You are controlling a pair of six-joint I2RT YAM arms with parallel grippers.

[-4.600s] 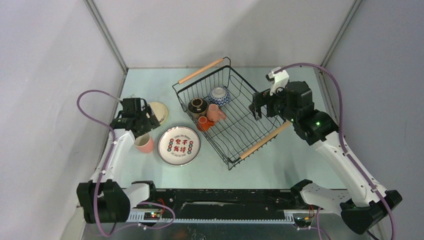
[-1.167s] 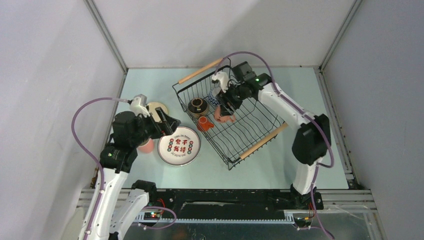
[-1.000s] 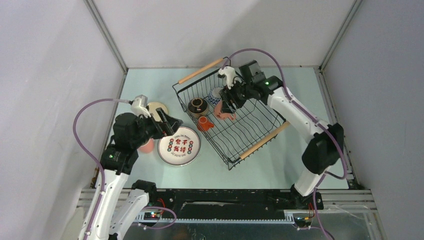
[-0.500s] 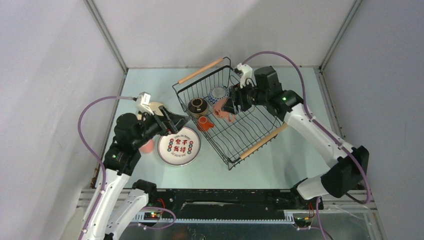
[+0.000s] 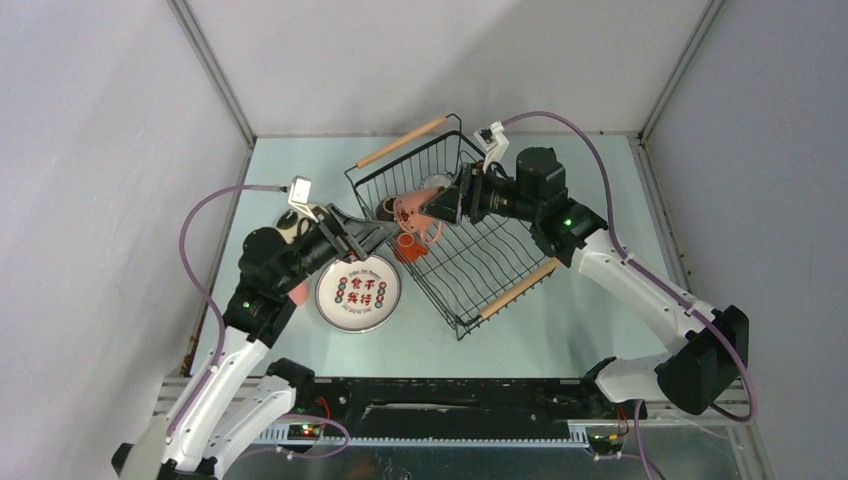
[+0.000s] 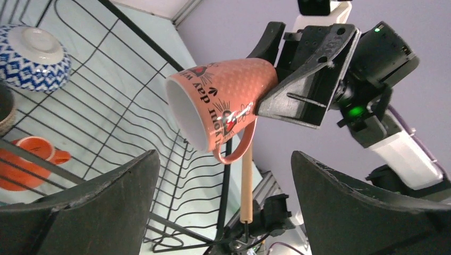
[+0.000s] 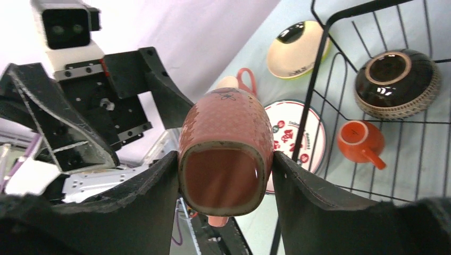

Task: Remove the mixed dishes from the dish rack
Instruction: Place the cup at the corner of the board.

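My right gripper (image 5: 440,203) is shut on a pink mug (image 5: 415,207), gripping its base end (image 7: 226,143). It holds the mug on its side in the air above the left part of the black wire dish rack (image 5: 500,255). The mug's white mouth (image 6: 223,103) faces my left gripper (image 5: 365,232), which is open, raised and a short way from it. In the rack sit an orange cup (image 5: 408,247), a dark bowl (image 7: 396,82) and a blue patterned bowl (image 6: 34,56).
On the table left of the rack lie the plate with red characters (image 5: 358,291), a cream saucer (image 7: 298,49) and a second pink mug (image 5: 297,292), partly under my left arm. The rack's wooden handles (image 5: 403,141) stick out at both ends.
My right gripper has lifted the pink mug out of the rack and swung it left. My left arm has risen and reached right toward it, jaws open.
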